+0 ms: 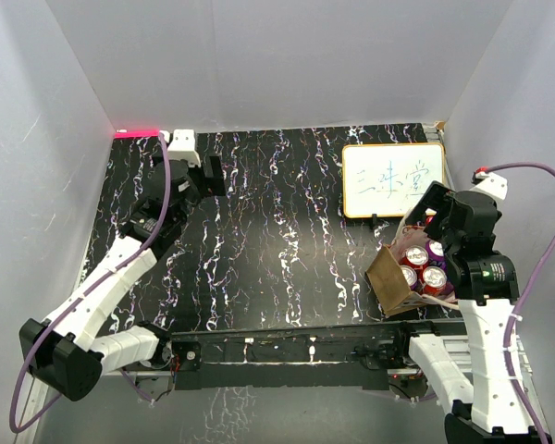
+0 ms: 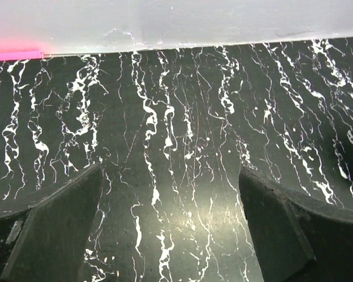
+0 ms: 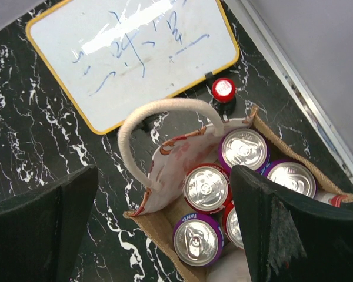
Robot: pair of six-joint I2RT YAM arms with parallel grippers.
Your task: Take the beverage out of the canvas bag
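Fingers [image 3: 53,229] of the right end effector [image 3: 163,176] are spread wide with nothing pinched, hanging over the mouth of the canvas bag [image 1: 388,277]. Can't tell if they touch it. The bag sits on the right side of the bench [image 2: 182,117], just on the near side of the whiteboard [image 3: 135,53], mouth open upward. The beverage cans [image 3: 243,148] are all inside, five tops visible. Three are purple-rimmed and one red-rimmed, and one more is half hidden behind a finger. One cream loop handle [image 3: 165,108] arches over the bag's whiteboard side. A red-capped object [image 3: 223,89] stands between bag and whiteboard, can't tell what it is. The left end effector [image 2: 170,170] is also spread and empty, over the black white-veined bench at far left, well apart from the bag. A pink strip [image 2: 15,56] lies along the back wall edge.
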